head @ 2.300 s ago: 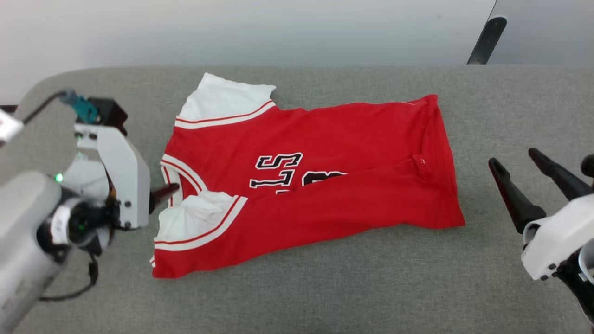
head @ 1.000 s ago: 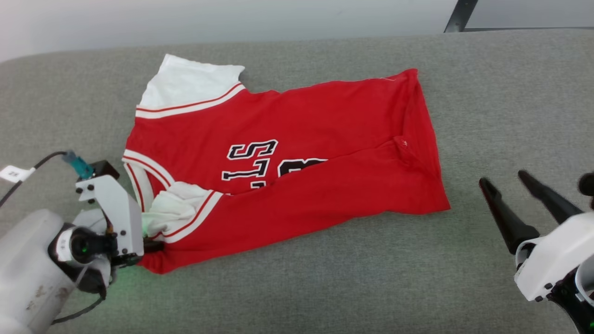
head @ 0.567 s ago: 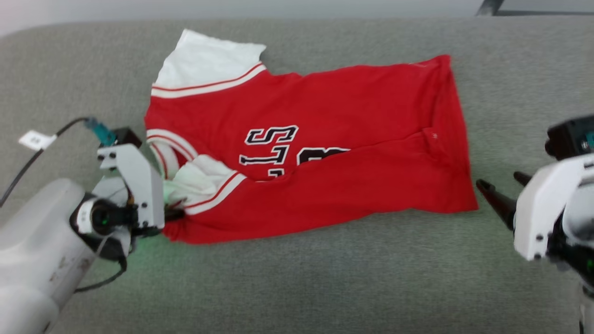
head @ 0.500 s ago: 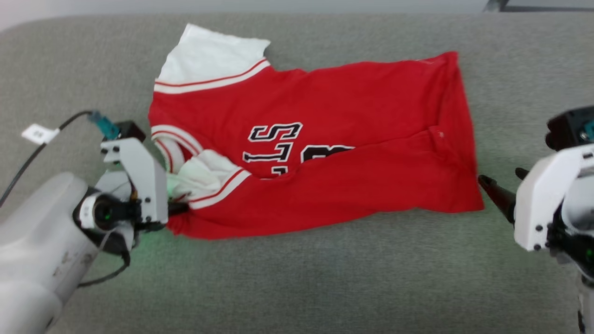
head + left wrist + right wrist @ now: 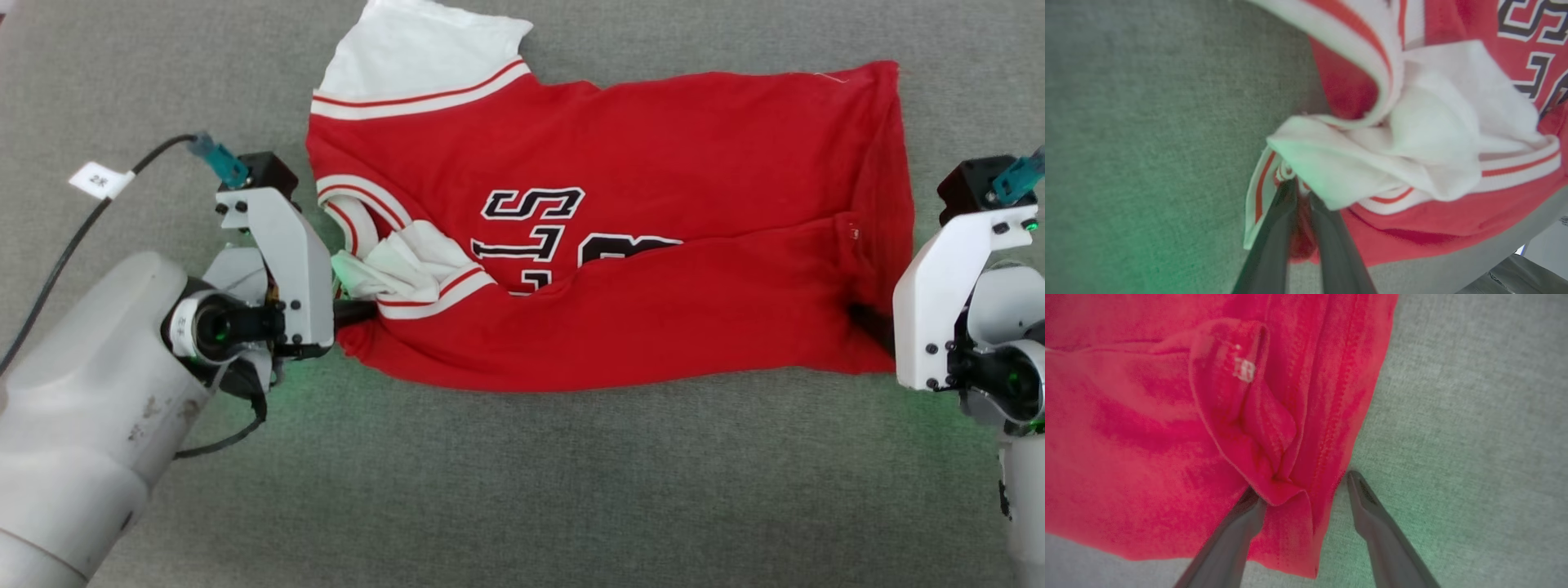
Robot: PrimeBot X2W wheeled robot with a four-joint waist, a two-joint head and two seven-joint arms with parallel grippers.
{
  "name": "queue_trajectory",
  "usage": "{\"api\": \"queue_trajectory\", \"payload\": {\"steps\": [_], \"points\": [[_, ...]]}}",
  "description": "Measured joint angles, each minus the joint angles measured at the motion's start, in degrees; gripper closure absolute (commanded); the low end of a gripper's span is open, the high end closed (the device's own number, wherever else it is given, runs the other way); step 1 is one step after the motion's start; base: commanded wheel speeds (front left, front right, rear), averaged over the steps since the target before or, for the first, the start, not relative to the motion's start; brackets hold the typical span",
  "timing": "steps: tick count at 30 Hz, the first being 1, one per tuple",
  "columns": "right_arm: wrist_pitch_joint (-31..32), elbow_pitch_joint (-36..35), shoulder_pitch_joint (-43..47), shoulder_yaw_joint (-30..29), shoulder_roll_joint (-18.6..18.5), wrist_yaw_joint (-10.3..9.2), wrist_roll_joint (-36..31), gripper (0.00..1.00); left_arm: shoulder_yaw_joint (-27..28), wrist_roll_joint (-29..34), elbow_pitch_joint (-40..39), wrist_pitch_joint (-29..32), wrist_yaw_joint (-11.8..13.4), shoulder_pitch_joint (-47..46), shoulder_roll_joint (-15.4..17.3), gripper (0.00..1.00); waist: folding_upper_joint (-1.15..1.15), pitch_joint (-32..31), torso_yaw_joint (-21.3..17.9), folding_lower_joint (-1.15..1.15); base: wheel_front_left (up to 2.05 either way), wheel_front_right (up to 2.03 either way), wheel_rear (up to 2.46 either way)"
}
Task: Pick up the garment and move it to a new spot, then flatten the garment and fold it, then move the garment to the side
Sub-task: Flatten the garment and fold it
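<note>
Left fingers (image 5: 1271, 245) pinching red jersey (image 5: 653, 163), right fingers (image 5: 1374, 526) spread at hem, grey fabric surface (image 5: 522, 490)

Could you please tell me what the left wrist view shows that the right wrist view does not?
Left wrist view: the left gripper, jaws shut on a red corner of the jersey, beside its crumpled white sleeve and black-and-white lettering. Right wrist view: the right gripper, jaws open astride the jersey's stitched red hem, near a small white tag. Both: red jersey cloth lying on the grey fabric surface.
</note>
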Motion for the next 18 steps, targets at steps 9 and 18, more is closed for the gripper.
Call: {"api": "queue_trajectory", "payload": {"steps": [9,18], "points": [[0.05,1.62,-0.94,-0.49,-0.47,0.00,0.94,1.00,0.66,-1.47,2.54,0.32,-0.51,-0.38,-0.93,1.00,0.00,-0.52,0.48,0.00,0.00,0.00,0.00],[1.96,-1.34,2.37,-1.19,-1.45,0.00,3.32,1.00,0.81,-2.27,1.25,2.60,1.63,0.06,0.07,1.00,0.00,-2.87,0.51,0.00,0.00,0.00,0.00]]}}
